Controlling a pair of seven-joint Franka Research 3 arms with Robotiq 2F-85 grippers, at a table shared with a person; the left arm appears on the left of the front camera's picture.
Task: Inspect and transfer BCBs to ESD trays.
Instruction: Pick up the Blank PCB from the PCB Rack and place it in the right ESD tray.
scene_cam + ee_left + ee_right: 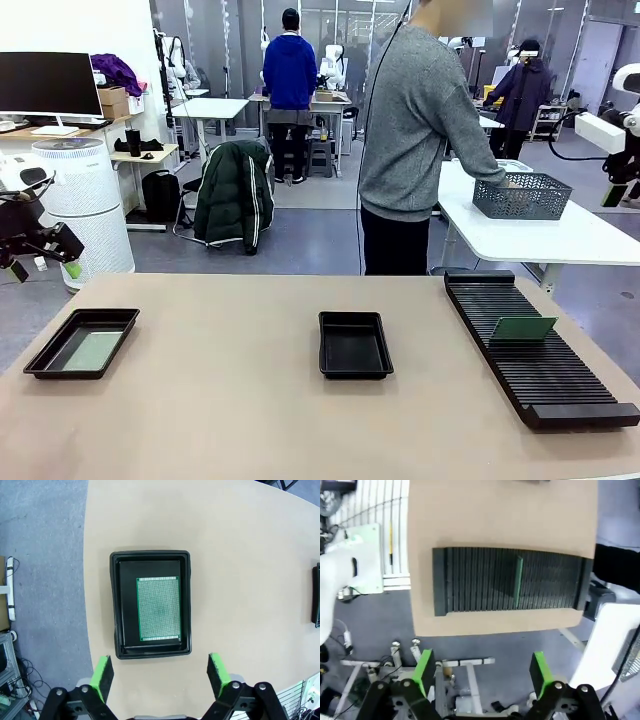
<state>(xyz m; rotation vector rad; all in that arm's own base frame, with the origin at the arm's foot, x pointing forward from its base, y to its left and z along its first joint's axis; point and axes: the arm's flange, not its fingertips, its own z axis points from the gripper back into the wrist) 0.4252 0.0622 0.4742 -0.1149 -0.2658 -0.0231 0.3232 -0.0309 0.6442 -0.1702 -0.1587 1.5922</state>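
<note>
BCB (158, 608) in tray (150, 556) beneath left end effector (160, 662)

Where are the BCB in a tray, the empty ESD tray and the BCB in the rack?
BCB in a tray (158, 608): left wrist view, middle of its face.
Empty ESD tray (354, 348): front view, bare floor.
BCB in the rack (523, 328): front view, middle of its face.

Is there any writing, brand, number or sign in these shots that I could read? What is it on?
No text can be read.
On the green circuit board in the black tray: a plain grid of dots, no print to make out.
On the ribbed black rack: no markings visible.
On the cardboard box at the far left: any print is too small to read.
On the monitor: a dark screen.
</note>
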